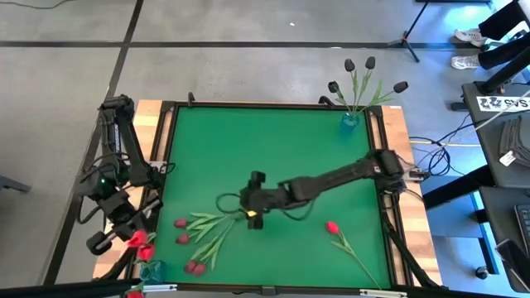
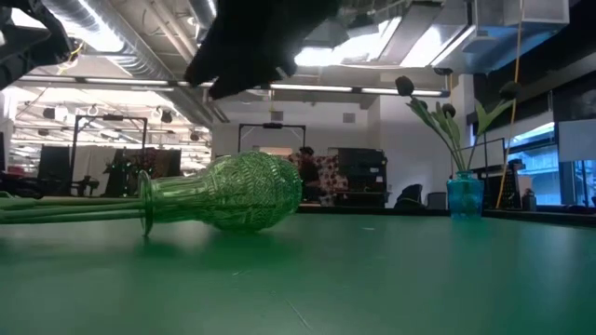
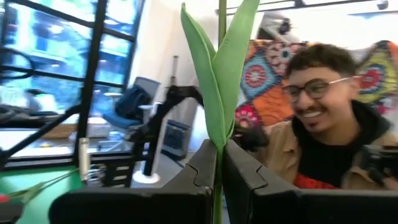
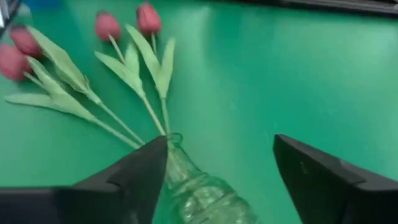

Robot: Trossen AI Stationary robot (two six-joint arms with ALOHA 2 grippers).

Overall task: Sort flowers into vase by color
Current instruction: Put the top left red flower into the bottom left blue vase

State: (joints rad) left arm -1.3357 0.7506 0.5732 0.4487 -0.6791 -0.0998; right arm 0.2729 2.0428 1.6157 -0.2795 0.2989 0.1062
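High view shows the right gripper over the middle of the green table, fingers spread apart above a clear green vase lying on its side. Four pink-red tulips fan from its mouth toward the near left corner. One red tulip lies alone nearer the right edge. Black tulips stand in a blue vase at the far right corner. The left gripper, off the left edge, is clamped on a green stem.

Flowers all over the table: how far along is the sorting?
Done: black tulips stand in the blue vase. In hand: the left gripper pinches a green stem; the open right gripper hovers over the tipped glass vase holding pink tulips. Left: a red tulip lies loose.
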